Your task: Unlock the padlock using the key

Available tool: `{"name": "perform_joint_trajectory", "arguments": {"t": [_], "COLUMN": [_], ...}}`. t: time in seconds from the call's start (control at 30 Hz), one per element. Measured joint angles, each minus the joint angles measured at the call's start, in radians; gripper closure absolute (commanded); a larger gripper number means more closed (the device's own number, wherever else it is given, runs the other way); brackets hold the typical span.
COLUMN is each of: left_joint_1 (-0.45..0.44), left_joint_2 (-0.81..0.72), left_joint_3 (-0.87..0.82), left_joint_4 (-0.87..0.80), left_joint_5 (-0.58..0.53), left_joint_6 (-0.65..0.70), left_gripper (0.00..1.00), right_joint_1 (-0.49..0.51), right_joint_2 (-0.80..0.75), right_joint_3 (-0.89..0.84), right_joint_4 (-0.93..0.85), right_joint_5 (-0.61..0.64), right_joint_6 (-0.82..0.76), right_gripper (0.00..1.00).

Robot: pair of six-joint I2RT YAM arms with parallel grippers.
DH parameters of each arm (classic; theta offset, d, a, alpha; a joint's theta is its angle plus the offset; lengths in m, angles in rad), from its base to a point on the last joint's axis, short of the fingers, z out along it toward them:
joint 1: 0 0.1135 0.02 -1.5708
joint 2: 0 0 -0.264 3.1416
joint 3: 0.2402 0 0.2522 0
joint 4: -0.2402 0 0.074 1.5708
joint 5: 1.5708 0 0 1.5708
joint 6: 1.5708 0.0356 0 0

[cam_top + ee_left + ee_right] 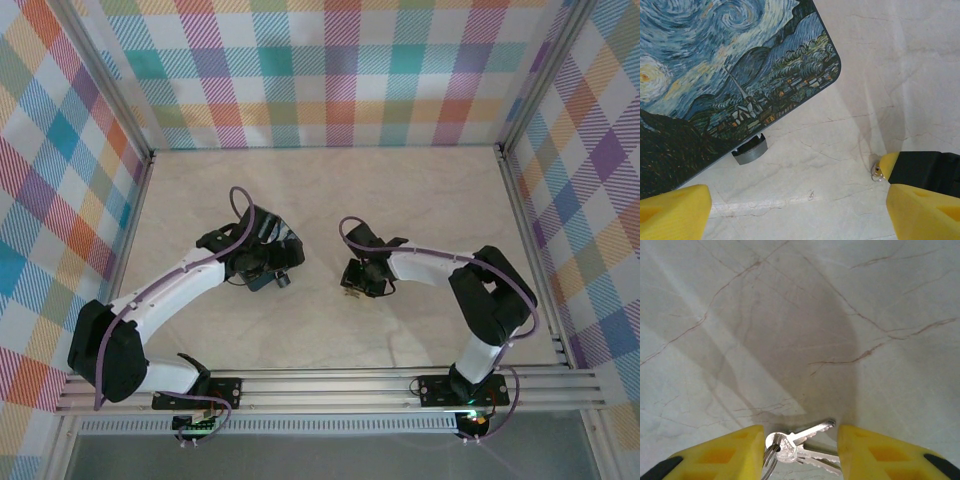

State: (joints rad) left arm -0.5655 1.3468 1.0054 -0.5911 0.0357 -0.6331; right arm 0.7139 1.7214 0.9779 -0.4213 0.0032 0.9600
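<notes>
Top external view is showing both arms reaching over the marble table [420, 190]. The left gripper [268, 270], held higher, and the right gripper [357, 280], hanging low, are near the middle, apart from each other, and their fingers are too small here to read.

Left wrist view is showing the left fingers [675, 210] standing wide apart, with bare table lying between them. A dark blue box [715, 65] with a swirl picture is lying at upper left, and a small grey stub [750, 150] is poking out under its near edge. By the right-hand finger a small metal loop [876, 172] is touching a black, yellow-tipped piece [922, 167]. Whether that is the padlock I cannot tell.

Right wrist view is showing the key [807, 432], joined by a ring [771, 454] to a second key [820, 461], sitting between the right fingers [720, 455]. These are standing apart, and whether they are pinching it I cannot tell.
</notes>
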Motion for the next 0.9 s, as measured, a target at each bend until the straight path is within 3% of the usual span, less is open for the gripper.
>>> {"name": "perform_joint_trajectory", "arguments": {"t": [0.5,0.73,0.9], "left_joint_1": [0.0,0.0,0.0], "left_joint_2": [-0.022,-0.038,-0.048], "left_joint_3": [-0.016,-0.018,-0.021], "left_joint_4": [-0.001,-0.002,-0.002], "left_joint_5": [0.0,-0.003,-0.003], "left_joint_6": [0.0,0.001,0.0], "left_gripper": [0.09,0.09,0.09], "right_joint_1": [0.034,0.046,0.059], "right_joint_2": [0.106,0.152,0.163], "right_joint_3": [0.154,0.227,0.24], "right_joint_4": [-0.21,-0.288,-0.2], "right_joint_5": [0.09,0.113,0.07], "right_joint_6": [-0.052,-0.119,-0.181], "right_gripper": [0.85,0.93,0.9]}}
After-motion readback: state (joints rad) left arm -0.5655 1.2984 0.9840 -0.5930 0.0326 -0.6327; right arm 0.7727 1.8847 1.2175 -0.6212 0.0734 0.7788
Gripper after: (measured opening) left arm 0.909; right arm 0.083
